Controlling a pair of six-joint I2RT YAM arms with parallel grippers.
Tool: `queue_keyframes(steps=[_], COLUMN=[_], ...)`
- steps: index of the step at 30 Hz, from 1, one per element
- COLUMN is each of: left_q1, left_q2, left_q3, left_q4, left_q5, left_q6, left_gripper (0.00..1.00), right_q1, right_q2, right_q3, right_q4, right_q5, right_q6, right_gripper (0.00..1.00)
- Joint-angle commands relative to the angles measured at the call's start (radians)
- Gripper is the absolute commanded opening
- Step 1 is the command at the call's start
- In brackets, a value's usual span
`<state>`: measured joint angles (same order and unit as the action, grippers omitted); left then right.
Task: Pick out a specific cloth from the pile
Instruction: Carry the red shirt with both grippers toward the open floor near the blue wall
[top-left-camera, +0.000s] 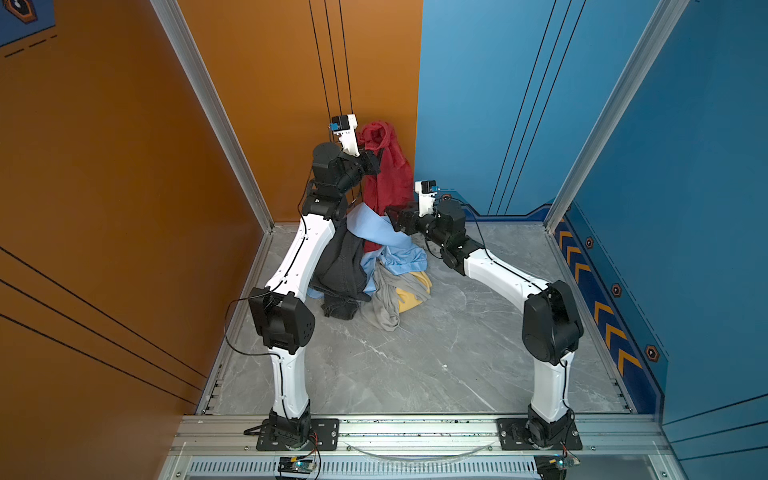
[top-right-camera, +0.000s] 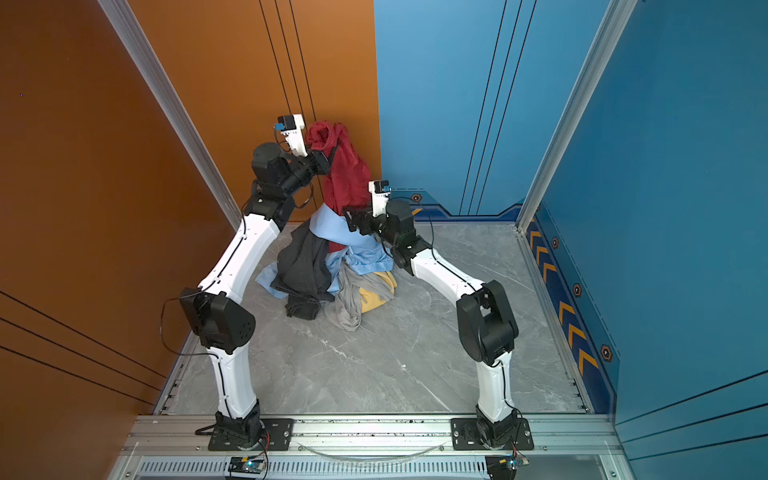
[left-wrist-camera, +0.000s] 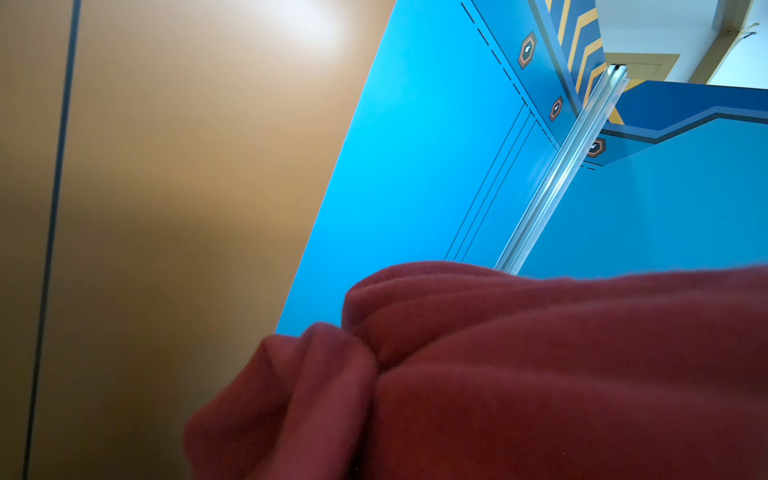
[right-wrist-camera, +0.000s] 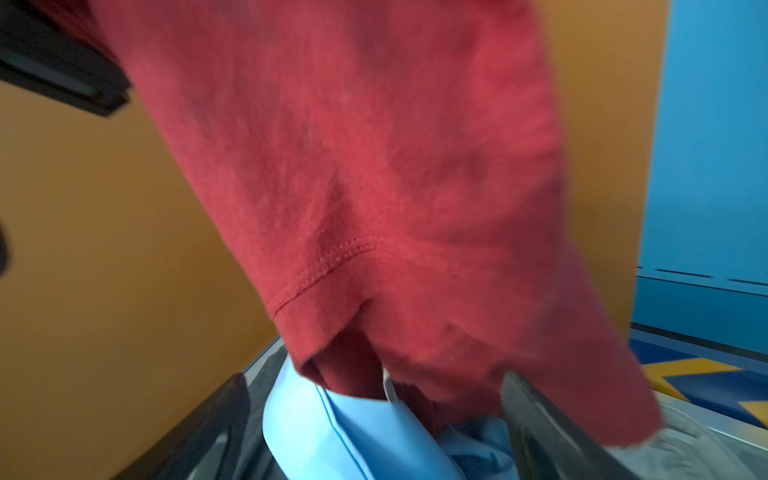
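The cloth (top-left-camera: 388, 174) (top-right-camera: 345, 174) is dark red and hangs down in front of the back wall. Its top bunch is held by my left gripper (top-left-camera: 372, 160) (top-right-camera: 324, 160), which is raised high and shut on it. In the left wrist view red folds (left-wrist-camera: 498, 374) cover the jaws. The cloth's lower end runs under a light blue shirt (top-left-camera: 374, 232) into the pile (top-left-camera: 353, 270) (top-right-camera: 316, 270). My right gripper (top-left-camera: 392, 218) (top-right-camera: 349, 218) (right-wrist-camera: 378, 424) is open beside the cloth's lower part, fingers wide apart, with red hem (right-wrist-camera: 374, 208) and blue fabric loose between them.
The pile holds a dark grey garment (top-left-camera: 340, 266), a beige-grey one (top-left-camera: 386, 299) and a yellow one (top-left-camera: 409, 297) on the grey marble floor (top-left-camera: 415, 353). The orange and blue parts of the back wall (top-left-camera: 478, 104) meet close behind the cloth. Aluminium posts (top-left-camera: 216, 116) frame the cell.
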<state>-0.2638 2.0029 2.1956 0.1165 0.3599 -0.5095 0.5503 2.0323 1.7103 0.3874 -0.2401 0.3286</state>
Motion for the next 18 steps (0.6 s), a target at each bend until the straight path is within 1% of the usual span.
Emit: queue_keyframes(steps=[1, 3, 4, 6, 9, 10, 11, 12, 13, 15, 18], left_q1=[-0.021, -0.024, -0.026, -0.03, -0.026, -0.024, -0.022, -0.016, -0.015, -0.009, 0.0], left_q2=[-0.092, -0.107, -0.115, -0.132, -0.162, -0.175, -0.188, -0.195, -0.203, -0.215, -0.23], left_q3=[0.001, -0.012, -0.018, -0.037, -0.064, -0.079, -0.098, -0.113, -0.127, -0.155, -0.2], left_q4=[0.024, 0.018, 0.017, 0.012, -0.032, -0.039, -0.038, -0.039, -0.039, -0.039, -0.039], left_q5=[0.034, 0.039, 0.048, 0.054, 0.057, 0.057, 0.051, 0.049, 0.05, 0.049, 0.042], left_q6=[-0.037, -0.057, -0.064, -0.066, -0.029, -0.018, -0.009, -0.004, 0.002, 0.014, 0.026], left_gripper=[0.0, 0.0, 0.0, 0.0, 0.0, 0.0, 0.0, 0.0, 0.0, 0.0, 0.0], right_q1=[0.017, 0.022, 0.021, 0.019, -0.002, -0.008, -0.015, -0.019, -0.025, -0.03, -0.038], right_q2=[0.094, 0.157, 0.18, 0.205, 0.199, 0.195, 0.188, 0.181, 0.168, 0.149, 0.115], right_q3=[0.148, 0.239, 0.282, 0.336, 0.372, 0.385, 0.394, 0.396, 0.394, 0.394, 0.385], right_q4=[0.073, 0.068, 0.063, 0.074, 0.104, 0.098, 0.094, 0.097, 0.099, 0.093, 0.087], right_q5=[-0.007, 0.026, 0.048, 0.09, 0.105, 0.104, 0.102, 0.101, 0.097, 0.091, 0.085], right_q6=[-0.013, -0.005, -0.008, -0.009, 0.02, 0.029, 0.035, 0.039, 0.042, 0.045, 0.046], right_gripper=[0.95, 0.93, 0.87, 0.64, 0.29, 0.15, 0.07, 0.06, 0.08, 0.08, 0.04])
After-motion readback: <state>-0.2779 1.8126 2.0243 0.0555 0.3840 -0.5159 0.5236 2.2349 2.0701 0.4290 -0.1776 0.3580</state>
